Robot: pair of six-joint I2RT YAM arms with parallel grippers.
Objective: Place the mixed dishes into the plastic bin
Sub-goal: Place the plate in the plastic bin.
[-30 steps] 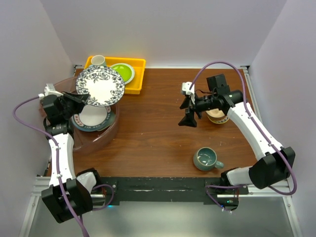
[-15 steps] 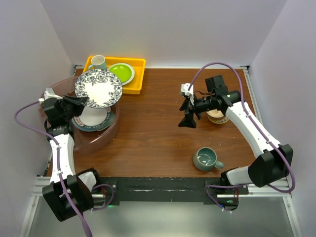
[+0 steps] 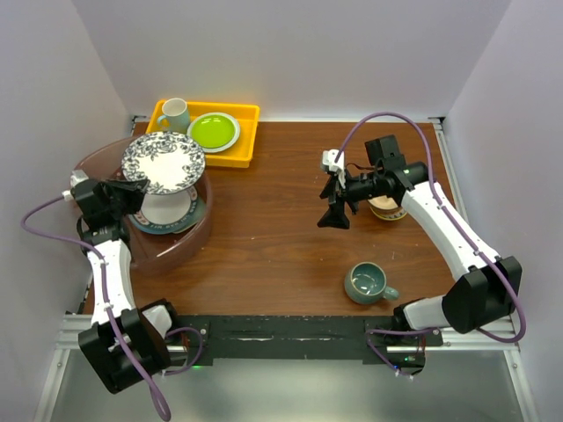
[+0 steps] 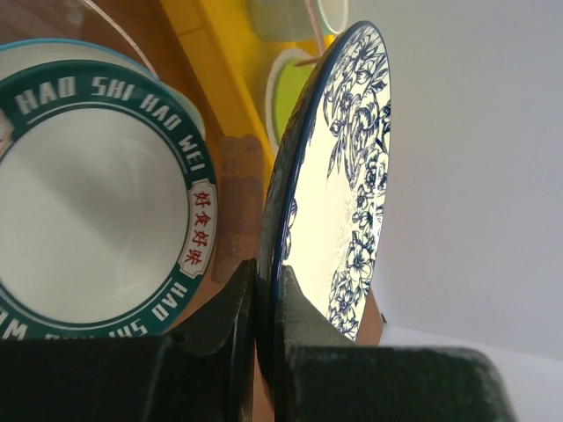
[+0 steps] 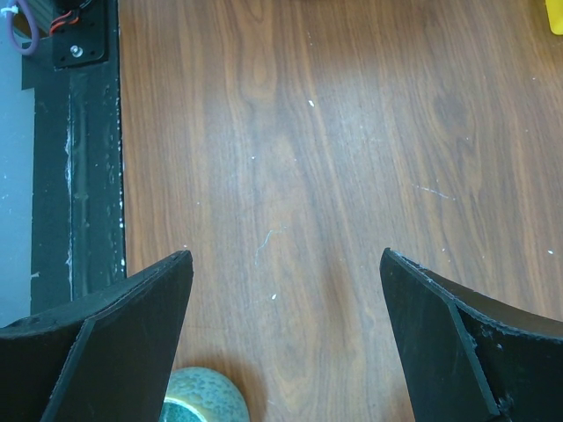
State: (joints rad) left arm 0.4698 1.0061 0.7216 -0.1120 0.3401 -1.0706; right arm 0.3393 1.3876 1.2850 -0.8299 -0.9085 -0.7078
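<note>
Left claw (image 4: 264,274): clamped on floral plate (image 3: 164,163) rim, above plastic bin (image 3: 189,243); 1 teal-rimmed plate (image 4: 88,220) beneath. Right claw (image 5: 286,264): wide, empty, over desk (image 3: 264,237); teal mug (image 3: 367,282) nearby.

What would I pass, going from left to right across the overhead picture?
Left pincer gripping the patterned plate → lime-green plate → right pincer, open → teal mug.

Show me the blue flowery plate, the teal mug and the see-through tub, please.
blue flowery plate (image 3: 164,163): top view, middle of its patterned face.
teal mug (image 3: 366,281): top view, inside of its cup.
see-through tub (image 3: 180,249): top view, its near wall.
</note>
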